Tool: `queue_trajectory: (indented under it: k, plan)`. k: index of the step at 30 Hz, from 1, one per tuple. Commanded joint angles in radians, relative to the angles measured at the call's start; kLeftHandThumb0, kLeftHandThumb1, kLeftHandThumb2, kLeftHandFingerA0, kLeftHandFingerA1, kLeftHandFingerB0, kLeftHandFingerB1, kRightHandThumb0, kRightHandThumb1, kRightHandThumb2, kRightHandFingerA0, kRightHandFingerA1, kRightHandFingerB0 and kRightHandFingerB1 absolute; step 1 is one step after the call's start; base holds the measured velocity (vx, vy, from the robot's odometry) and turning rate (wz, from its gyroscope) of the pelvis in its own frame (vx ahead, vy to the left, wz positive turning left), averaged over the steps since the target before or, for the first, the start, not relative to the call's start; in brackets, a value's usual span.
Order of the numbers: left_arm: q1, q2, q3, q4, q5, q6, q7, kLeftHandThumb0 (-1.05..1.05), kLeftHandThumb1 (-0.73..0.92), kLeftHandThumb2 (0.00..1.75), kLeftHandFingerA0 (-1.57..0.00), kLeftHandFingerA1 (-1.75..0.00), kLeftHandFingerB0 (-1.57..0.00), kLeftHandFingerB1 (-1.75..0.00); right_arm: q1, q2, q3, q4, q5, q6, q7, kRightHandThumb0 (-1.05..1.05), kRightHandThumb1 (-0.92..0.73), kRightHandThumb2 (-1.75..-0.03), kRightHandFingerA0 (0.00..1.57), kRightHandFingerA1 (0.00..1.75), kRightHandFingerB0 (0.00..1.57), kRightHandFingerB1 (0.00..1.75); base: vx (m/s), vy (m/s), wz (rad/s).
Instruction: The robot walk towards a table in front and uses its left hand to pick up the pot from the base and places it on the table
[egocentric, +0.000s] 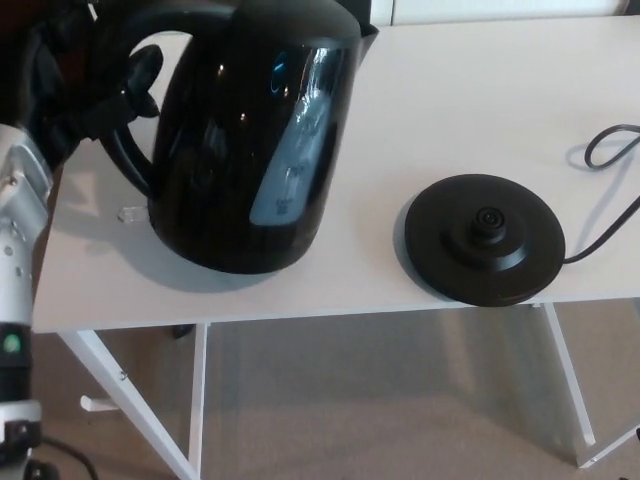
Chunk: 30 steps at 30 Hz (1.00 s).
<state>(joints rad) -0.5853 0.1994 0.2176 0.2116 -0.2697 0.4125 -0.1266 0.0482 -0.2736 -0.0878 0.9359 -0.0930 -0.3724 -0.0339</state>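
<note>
The black electric pot (250, 140) is held above the white table (470, 90), at its left end near the front edge, with a shadow right under it. Its round black base (485, 238) lies empty on the table to the right, well apart from the pot. My left hand (85, 85) comes in from the upper left and is at the pot's handle (125, 150), with a finger poking through the handle loop. It looks closed around the handle. My right hand does not show.
A black power cord (610, 150) loops from the base toward the table's right edge. The table's front edge runs just below pot and base, with white legs (130, 400) and tan floor beneath. My white left forearm (15, 220) hangs at the left edge.
</note>
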Motion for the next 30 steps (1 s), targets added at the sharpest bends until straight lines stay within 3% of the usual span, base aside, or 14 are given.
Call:
queue_trajectory:
  k: [1,5,6,8,9,10,11,12,15,16,22,23,30]
  plan:
    - [0.029,0.02,-0.04,-0.033,0.03,-0.086,-0.053,-0.16,0.87,0.65,-0.84,-1.58,-0.63,-1.02,0.006,-0.006,-0.003,-0.02,0.003,0.025,-0.005,-0.54,-0.5,-0.8,0.47,0.52,0.34,0.48,0.0,0.0,0.0]
    - [0.031,0.021,-0.042,-0.032,0.029,-0.092,-0.054,-0.16,0.87,0.65,-0.84,-1.58,-0.63,-1.02,0.008,-0.006,-0.003,-0.024,0.003,0.028,-0.005,-0.54,-0.5,-0.8,0.47,0.52,0.34,0.48,0.0,0.0,0.0]
    - [0.024,0.062,-0.078,-0.043,0.015,-0.037,-0.139,-0.21,0.62,1.05,-0.03,-0.49,-0.01,-0.48,0.001,-0.007,-0.004,-0.02,0.002,0.027,-0.006,-0.53,-0.49,-0.8,0.48,0.52,0.36,0.48,0.0,0.0,0.0]
    - [0.014,0.127,-0.134,-0.059,-0.009,0.046,-0.267,-0.21,0.62,1.05,-0.03,-0.49,-0.01,-0.48,-0.009,-0.009,-0.005,-0.013,0.002,0.024,-0.009,-0.53,-0.49,-0.8,0.48,0.52,0.36,0.48,0.0,0.0,0.0]
    - [0.014,0.128,-0.135,-0.059,-0.01,0.045,-0.267,-0.21,0.62,1.05,-0.03,-0.49,-0.01,-0.48,-0.009,-0.009,-0.005,-0.013,0.002,0.025,-0.009,-0.53,-0.49,-0.8,0.48,0.52,0.36,0.48,0.0,0.0,0.0]
    - [-0.004,0.19,-0.204,-0.046,0.019,0.051,-0.359,-0.61,0.41,0.69,0.0,-0.01,0.0,0.0,-0.01,-0.01,-0.006,-0.025,0.003,0.033,-0.008,-0.49,-0.6,-0.59,0.57,0.4,0.41,0.37,0.0,0.0,0.0]
    - [-0.009,0.209,-0.225,-0.042,0.026,0.053,-0.385,-0.61,0.41,0.69,0.0,-0.01,0.0,0.0,-0.011,-0.01,-0.007,-0.028,0.004,0.036,-0.008,-0.49,-0.6,-0.59,0.57,0.4,0.41,0.37,0.0,0.0,0.0]
    - [-0.014,0.228,-0.249,-0.041,0.037,0.054,-0.409,-0.58,0.4,0.68,0.0,0.0,0.0,0.0,-0.011,-0.01,-0.007,-0.031,0.005,0.04,-0.006,-0.54,-0.49,-0.8,0.48,0.52,0.36,0.48,0.0,0.0,0.0]
    - [-0.019,0.251,-0.278,-0.041,0.038,0.055,-0.426,-0.58,0.4,0.68,0.0,0.0,0.0,0.0,-0.012,-0.01,-0.007,-0.035,0.007,0.044,-0.002,-0.54,-0.49,-0.8,0.48,0.52,0.36,0.48,0.0,0.0,0.0]
    - [-0.033,0.286,-0.312,-0.028,0.029,0.067,-0.5,-0.58,0.44,0.68,0.0,0.0,0.0,0.0,-0.013,-0.013,-0.001,-0.036,-0.004,0.048,-0.01,-0.54,-0.5,-0.8,0.49,0.52,0.36,0.48,0.0,0.0,0.0]
    - [-0.062,0.354,-0.388,0.008,0.051,0.058,-0.587,-0.67,0.4,0.68,0.0,0.0,0.0,0.0,-0.016,-0.014,-0.002,-0.028,-0.005,0.033,-0.012,-0.53,-0.49,-0.79,0.5,0.52,0.38,0.49,0.0,0.0,0.0]
    - [-0.072,0.372,-0.411,0.018,0.066,0.053,-0.604,-0.68,0.39,0.69,0.0,0.0,0.0,0.0,-0.018,-0.015,-0.002,-0.027,-0.004,0.031,-0.012,-0.47,-0.59,-0.58,0.58,0.41,0.44,0.38,0.0,0.0,0.0]
    - [-0.09,0.428,-0.458,0.031,0.077,0.061,-0.639,-0.66,0.38,0.68,0.0,0.0,0.0,0.0,-0.022,-0.016,0.001,-0.033,-0.015,0.039,-0.021,-0.46,-0.58,-0.58,0.58,0.4,0.43,0.38,0.0,0.0,0.0]
